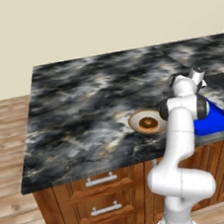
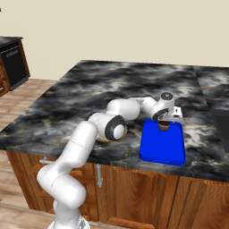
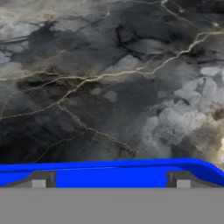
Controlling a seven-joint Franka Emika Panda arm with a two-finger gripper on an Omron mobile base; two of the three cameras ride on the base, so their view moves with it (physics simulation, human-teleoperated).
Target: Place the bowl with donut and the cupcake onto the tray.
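Left base view: dark marbled surface [image 1: 99,110] over wooden drawers, three handles [image 1: 101,179] counted, beige wall behind, wood floor to the left. One bowl [image 1: 146,121] near the front edge, holding one donut [image 1: 147,123]; right part of the bowl covered by the arm [image 1: 179,140]. One blue tray [image 1: 215,119] just right of the bowl, mostly hidden behind the arm, only its near right part on show. Claw itself hard to make out past the wrist.

Right base view: same surface, seen from the other side, with a dark appliance [image 2: 13,62] far left, cut off by the frame. Tray [image 2: 163,143] whole here, lying at the front edge. One cupcake [image 2: 164,126] standing on the tray's far end, directly under the claw [image 2: 165,120]. Claw spread wide, gripping nothing; whether the fingers touch the cupcake cannot be told. Bowl [image 2: 106,138] almost entirely hidden behind the elbow, just a sliver of rim peeping out left of the tray; donut not discernible.

Hand view: marbled surface [image 3: 109,83] across the upper part. Tray's blue rim [image 3: 109,165] running across the bottom, rounded corner at right. Two finger tips [image 3: 38,180] far apart, low over the blue, nothing between them.
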